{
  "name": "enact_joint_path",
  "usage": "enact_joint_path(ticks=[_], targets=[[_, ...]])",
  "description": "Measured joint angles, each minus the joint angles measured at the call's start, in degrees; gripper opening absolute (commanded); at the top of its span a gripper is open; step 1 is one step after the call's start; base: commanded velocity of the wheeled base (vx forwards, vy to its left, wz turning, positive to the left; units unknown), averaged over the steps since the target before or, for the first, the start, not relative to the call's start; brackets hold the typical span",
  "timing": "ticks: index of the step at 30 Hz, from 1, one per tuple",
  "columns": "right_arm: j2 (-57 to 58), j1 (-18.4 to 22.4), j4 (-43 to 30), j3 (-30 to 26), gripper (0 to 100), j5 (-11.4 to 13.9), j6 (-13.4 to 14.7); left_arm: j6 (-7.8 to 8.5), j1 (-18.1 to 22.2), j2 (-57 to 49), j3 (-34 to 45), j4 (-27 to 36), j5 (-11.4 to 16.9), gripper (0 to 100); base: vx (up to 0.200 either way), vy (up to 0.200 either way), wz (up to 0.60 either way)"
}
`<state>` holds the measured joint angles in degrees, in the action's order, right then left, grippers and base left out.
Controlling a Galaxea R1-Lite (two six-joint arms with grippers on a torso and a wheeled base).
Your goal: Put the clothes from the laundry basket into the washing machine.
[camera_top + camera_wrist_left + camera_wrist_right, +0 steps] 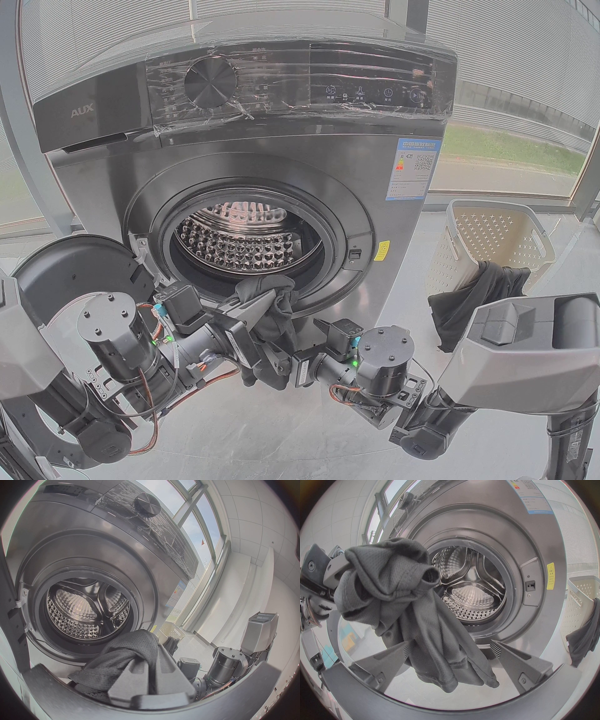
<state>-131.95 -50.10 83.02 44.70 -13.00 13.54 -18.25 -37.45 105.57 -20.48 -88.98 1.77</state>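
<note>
A dark grey garment (275, 312) hangs bunched in front of the lower rim of the washing machine's open drum (240, 240). My left gripper (265, 303) is shut on its top fold, and grey mesh cloth (131, 655) drapes over the fingers (168, 673). My right gripper (449, 644) is open just below and in front, and the garment's loose tail (440, 655) hangs down between its two fingers. The cream laundry basket (494, 244) stands on the floor to the machine's right, with another dark garment (475, 300) draped over its front rim.
The round machine door (75, 269) is swung open to the left, close beside my left arm. The steel drum (470, 598) looks bare inside. Pale floor stretches between the machine and the basket (581, 605). Windows stand behind.
</note>
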Motion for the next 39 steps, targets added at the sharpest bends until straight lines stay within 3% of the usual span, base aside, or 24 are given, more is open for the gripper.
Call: enact_joint_path(ticks=[21,22,31,39], targets=[[-2.5,-1.4,2.2,2.3,100,0.8,-0.3,0.16,-0.1,0.0,0.2,0.0,0.0,0,0.0,0.0,0.0],[-2.6,-1.4,2.2,2.5,0,0.8,-0.3,0.16,-0.2,0.0,0.3,0.0,0.0,0,0.0,0.0,0.0],[-3.6,-1.5,3.0,4.0,0,0.7,-0.3,0.02,-0.2,0.0,0.4,0.0,0.1,0,0.0,0.0,0.0],[-2.2,-1.9,4.0,2.1,0,0.5,-0.2,-0.11,0.1,0.2,0.6,0.0,0.1,0,0.0,0.0,0.0]])
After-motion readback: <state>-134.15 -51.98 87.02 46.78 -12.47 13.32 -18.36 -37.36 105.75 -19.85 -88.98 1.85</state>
